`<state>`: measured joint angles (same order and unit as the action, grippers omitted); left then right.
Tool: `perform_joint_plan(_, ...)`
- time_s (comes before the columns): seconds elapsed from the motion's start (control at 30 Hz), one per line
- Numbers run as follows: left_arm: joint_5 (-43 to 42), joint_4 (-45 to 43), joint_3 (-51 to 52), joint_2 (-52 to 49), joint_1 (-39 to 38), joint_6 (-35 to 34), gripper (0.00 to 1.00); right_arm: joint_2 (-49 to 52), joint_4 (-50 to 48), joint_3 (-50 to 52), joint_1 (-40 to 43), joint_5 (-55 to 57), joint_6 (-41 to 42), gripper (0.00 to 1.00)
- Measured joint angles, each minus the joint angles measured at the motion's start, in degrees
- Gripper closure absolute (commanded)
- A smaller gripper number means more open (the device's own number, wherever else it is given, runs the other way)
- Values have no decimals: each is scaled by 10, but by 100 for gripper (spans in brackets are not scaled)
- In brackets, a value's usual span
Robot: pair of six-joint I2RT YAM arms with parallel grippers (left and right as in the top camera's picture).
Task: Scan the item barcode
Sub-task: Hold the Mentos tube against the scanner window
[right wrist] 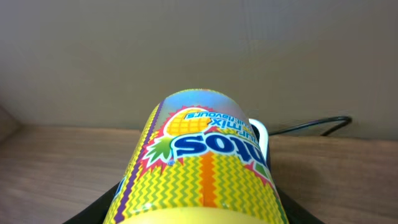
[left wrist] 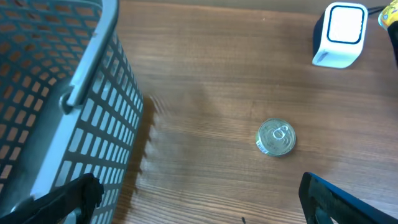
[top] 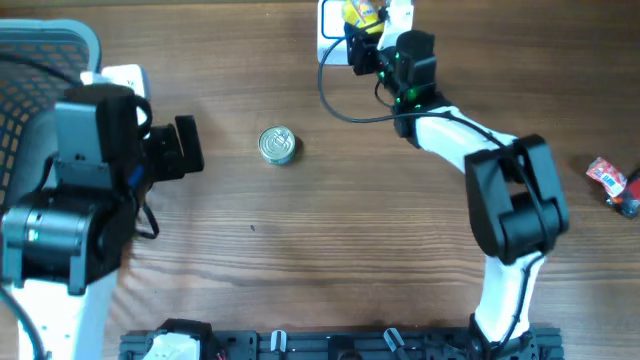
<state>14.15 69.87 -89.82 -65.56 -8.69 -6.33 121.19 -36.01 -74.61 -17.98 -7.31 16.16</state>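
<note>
So, the right arm is stretched out to the far edge of the counter, elbow bent and forearm angled toward the back. The right gripper is clamped on a yellow tube, the one with the zigzag print and a pineapple on it. The tube is held up right by the white scanner. In the right wrist view a sliver of the scanner's white body can be seen just behind the tube's far end. A black cable is looped across the counter there. Whether the tube is actually touching the scanner can't be told.

The left arm is parked over at the left side, wrist tipped down and pointed toward the middle of the counter. The left gripper is spread wide apart, with nothing gripped between its fingers.

For containers, a grey mesh basket is set at the left edge, just beside the left arm. What's in it can't be made out from the bit that shows. A small tin can is stood upright on the counter between the two arms, well apart from both. A red packet is left near the right edge.
</note>
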Motion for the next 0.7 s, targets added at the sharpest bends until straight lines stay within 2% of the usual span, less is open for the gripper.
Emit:
perform_joint_plan(0.17, 2, 0, 0, -24, 0, -2, 0, 38, -31, -17, -19, 4, 0, 54)
perform_joint_plan(0.4, 2, 0, 0, -29, 0, -9, 0, 127, -2, -143, -48, 25, -16, 56)
perform_joint_plan(0.7, 10, 2, 0, -29, 0, -9, 0, 138, 72, -164, -49, 71, -111, 57)
